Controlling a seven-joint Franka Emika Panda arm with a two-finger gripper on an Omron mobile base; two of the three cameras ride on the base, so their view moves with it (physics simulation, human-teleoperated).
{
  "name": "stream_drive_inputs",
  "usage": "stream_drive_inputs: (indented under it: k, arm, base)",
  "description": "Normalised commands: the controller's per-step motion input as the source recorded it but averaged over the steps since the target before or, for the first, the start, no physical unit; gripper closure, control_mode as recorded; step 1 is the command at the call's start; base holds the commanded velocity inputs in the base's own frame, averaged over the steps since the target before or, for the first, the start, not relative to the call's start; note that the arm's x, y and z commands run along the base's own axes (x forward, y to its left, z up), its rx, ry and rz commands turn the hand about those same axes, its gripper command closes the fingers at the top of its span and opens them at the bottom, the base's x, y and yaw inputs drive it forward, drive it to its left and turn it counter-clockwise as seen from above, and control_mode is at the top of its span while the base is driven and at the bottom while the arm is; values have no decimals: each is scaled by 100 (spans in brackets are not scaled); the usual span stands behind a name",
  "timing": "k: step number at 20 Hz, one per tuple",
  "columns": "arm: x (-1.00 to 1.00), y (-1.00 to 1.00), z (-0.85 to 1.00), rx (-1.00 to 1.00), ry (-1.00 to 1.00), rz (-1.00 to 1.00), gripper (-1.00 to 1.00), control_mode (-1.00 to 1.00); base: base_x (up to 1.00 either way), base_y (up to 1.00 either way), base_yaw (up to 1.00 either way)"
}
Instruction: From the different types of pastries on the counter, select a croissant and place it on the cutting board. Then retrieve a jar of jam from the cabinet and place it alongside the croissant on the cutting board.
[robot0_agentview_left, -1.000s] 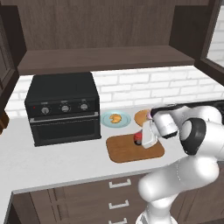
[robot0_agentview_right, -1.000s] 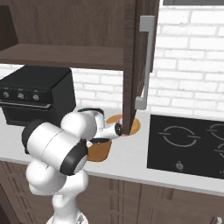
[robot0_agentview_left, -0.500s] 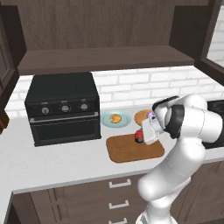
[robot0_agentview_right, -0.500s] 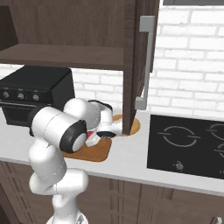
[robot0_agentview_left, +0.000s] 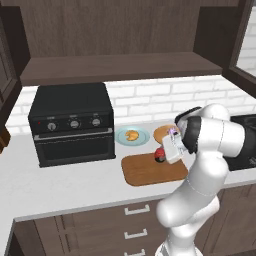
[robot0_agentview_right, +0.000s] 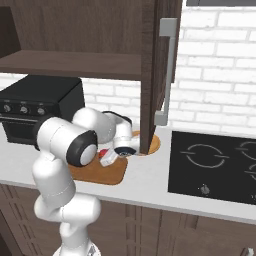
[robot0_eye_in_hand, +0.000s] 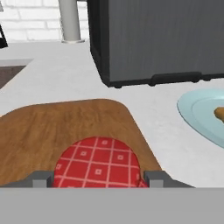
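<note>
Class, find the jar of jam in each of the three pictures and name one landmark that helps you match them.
Left base view: the jar of jam sits right of centre, at the cutting board's far edge, beside the gripper.
Right base view: left of centre, a red sliver by the arm.
Hand view: bottom centre, between the finger tips.
Shared landmark: the cutting board beneath it.

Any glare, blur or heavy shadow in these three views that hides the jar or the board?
Left base view: even flat light, sharp, jar of jam partly behind the gripper. Right base view: cabinet underside dark, cutting board readable. Hand view: crisp, no glare; the jar's checked top is cut off at the bottom.
</note>
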Motion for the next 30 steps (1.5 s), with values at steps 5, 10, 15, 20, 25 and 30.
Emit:
stream_drive_inputs:
  k: [5, 10, 15, 20, 25, 30]
  arm:
    - [-10, 0, 0, 0, 1, 0, -100, -100]
    - [-46, 0, -1, 0, 10, 0, -100, -100]
    - [-51, 6, -1, 0, 9, 4, -100, -100]
    - [45, 4, 48, -4, -5, -5, -100, -100]
    - [100, 11, 64, -23, -13, -28, -100, -100]
    - [-48, 90, 46, -6, -1, -23, -100, -100]
  base:
    - [0, 0, 0]
    - [0, 0, 0]
    - [0, 0, 0]
    - [0, 0, 0]
    - [0, 0, 0]
    - [0, 0, 0]
